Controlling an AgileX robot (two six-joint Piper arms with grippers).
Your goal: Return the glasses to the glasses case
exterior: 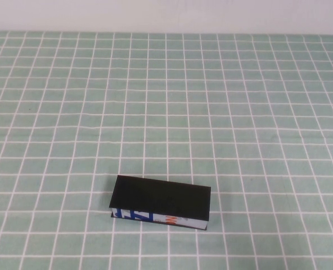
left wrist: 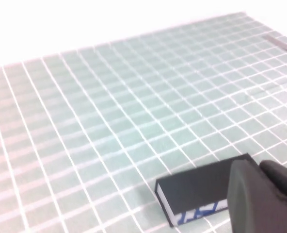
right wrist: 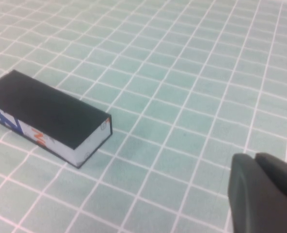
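Sitting shut in the lower centre of the high view, the case [exterior: 161, 201] lies flat on a green cloth [exterior: 239, 112] ruled with white grid lines. Its black lid faces up; its front side, printed blue, white and orange, faces the lower edge of the frame. No glasses show in any view, and none lie on the cloth, so they are either inside the shut case or out of sight; the pictures cannot settle which.

Judging from this, the task is either finished with the lid down, or not begun. If not begun, the next move calls for lifting the hinged lid and finding the glasses.

The high view shows neither arm, only the case and cloth. The left wrist view adds the left gripper [left wrist: 264, 199], a dark blurred shape at the lower right of its frame, overlapping one end of the case [left wrist: 201, 191]; it does not touch the case, and it is closed on nothing. The right wrist view shows the right gripper [right wrist: 262, 194] at the lower right of its frame, closed on nothing and well apart from the case [right wrist: 49, 119], which sits at the left. This view also shows the pale end face of the case.
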